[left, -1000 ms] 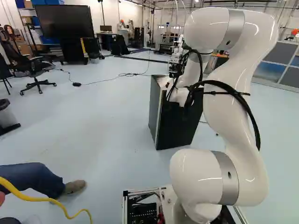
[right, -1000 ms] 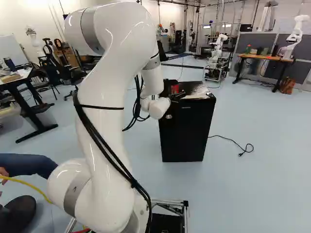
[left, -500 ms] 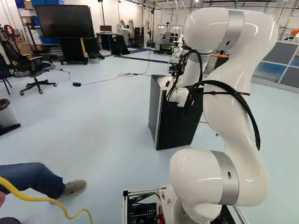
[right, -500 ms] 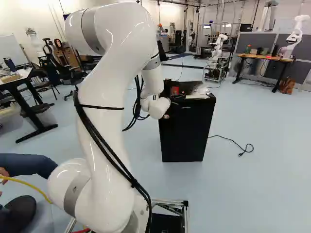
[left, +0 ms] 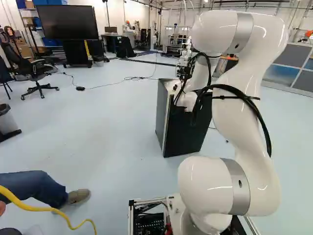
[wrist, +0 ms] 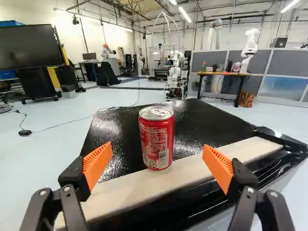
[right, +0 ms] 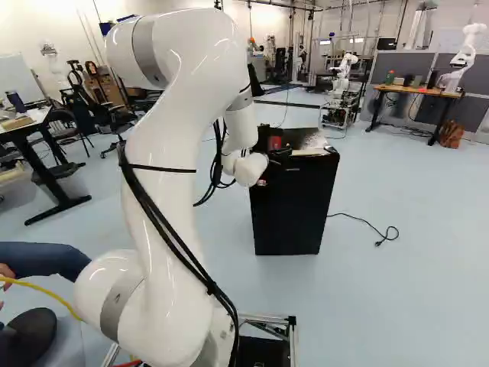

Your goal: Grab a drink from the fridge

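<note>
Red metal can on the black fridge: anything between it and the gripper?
Nothing visible. The open black gripper with orange pads faces the red metal can; the pale flat strip along the near edge of the black fridge lies low, at the can's foot.

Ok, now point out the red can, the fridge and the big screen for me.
Red can [wrist: 157,139]: wrist view, on the middle of its printed side.
Fridge [right: 294,210]: right base view, on its black front.
Big screen [left: 61,22]: left base view, on the dark display.

Left base view: black television [left: 61,23] on wheeled stand [left: 76,51]; office chair [left: 33,73] at left. Right base view: brown bag [right: 451,135] on floor [right: 412,290].
</note>
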Tool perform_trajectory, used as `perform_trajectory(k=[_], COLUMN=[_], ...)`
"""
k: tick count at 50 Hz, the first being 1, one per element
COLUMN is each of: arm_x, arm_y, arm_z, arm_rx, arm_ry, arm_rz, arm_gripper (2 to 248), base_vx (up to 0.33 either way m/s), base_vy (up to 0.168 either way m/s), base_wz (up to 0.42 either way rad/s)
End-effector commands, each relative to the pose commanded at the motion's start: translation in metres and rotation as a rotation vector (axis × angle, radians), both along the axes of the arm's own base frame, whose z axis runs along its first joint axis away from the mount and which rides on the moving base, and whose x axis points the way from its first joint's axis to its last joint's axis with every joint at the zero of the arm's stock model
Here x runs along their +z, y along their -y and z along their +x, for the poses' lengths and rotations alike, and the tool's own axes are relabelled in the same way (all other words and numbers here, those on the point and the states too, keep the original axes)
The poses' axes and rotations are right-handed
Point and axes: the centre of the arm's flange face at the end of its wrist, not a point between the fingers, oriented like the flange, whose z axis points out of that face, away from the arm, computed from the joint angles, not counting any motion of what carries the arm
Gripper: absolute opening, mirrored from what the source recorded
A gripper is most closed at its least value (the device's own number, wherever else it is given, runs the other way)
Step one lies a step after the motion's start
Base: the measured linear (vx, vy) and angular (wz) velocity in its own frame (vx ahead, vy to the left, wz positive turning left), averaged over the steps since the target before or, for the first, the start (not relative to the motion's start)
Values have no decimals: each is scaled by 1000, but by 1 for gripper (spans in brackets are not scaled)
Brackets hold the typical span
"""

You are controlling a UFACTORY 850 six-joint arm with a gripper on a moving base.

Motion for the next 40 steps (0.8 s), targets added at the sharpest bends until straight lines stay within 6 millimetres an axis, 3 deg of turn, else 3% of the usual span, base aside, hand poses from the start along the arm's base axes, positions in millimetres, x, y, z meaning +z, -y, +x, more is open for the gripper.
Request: perform_trajectory(k=[23, 40], arm_x=[-3, 7], arm_y=[8, 10], arm_z=[14, 26], arm_rx=[-8, -5], arm_ry=[13, 40], arm_rz=[-3, -10], arm_gripper=[247, 247], base_vx=[0, 0], base_vy=[0, 0], base_wz=[0, 0])
